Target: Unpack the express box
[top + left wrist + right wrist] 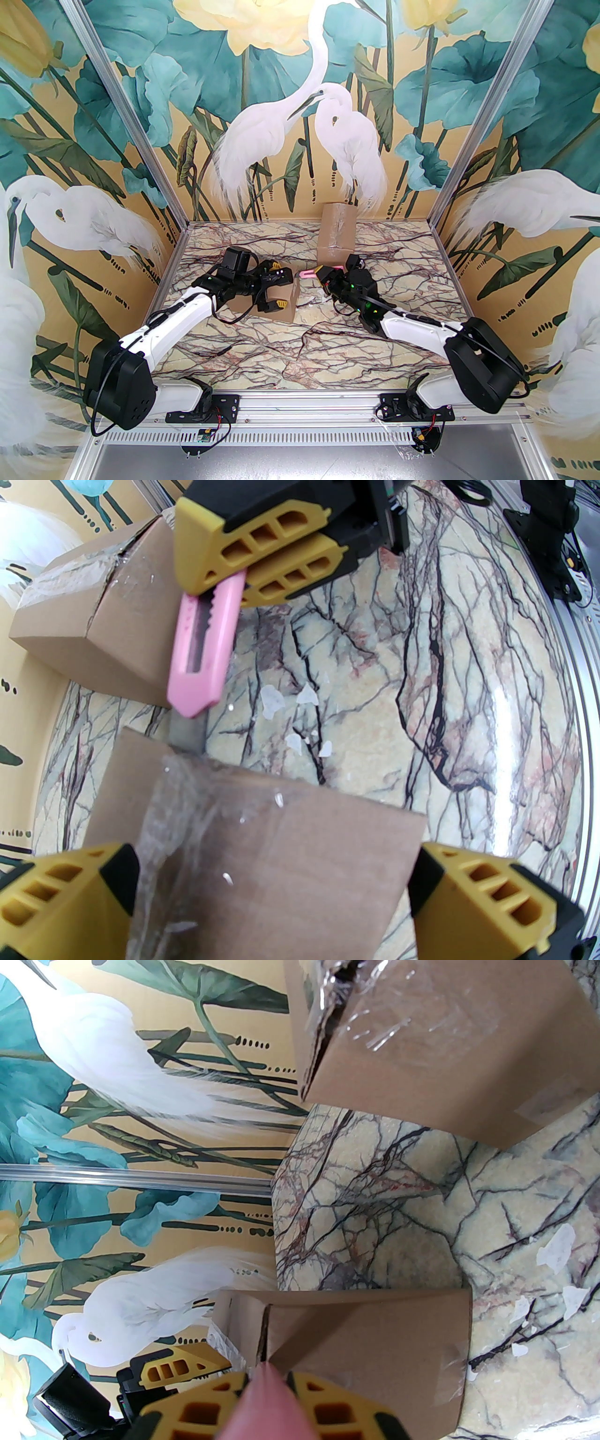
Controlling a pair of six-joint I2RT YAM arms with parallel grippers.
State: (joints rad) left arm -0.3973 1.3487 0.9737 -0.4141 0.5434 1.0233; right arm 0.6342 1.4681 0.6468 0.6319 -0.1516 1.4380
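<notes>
- The express box (283,296), a small brown carton, is sitting on the marbled worktop (300,347) left of centre, directly under the left arm's wrist.
- The left jaws are standing spread wide and straddling this box, with one yellow finger (492,892) at each of its sides. Whether the fingers are pressing on the cardboard cannot be told.
- The right jaws are standing narrow, clamping the rear of a pink utility knife (201,653) between their yellow fingers (253,541).
- The knife is pointing from the right arm toward the express box. Its grey blade (187,733) is sticking out of the pink body and meeting the box's right top edge.
- The blade is touching the edge where a strip of crinkled clear tape (187,808) is running over the lid.
- In the right wrist view, the tip of the pink knife is lining up with the seam at the box's near corner.
- A second box (336,229), also brown, is standing at the back of the worktop, well apart from the express box. Its taped top seam is gaping, and the tape around it is wrinkled.
- A few white scraps (272,702) are lying on the worktop between the two boxes, just beside the knife.
</notes>
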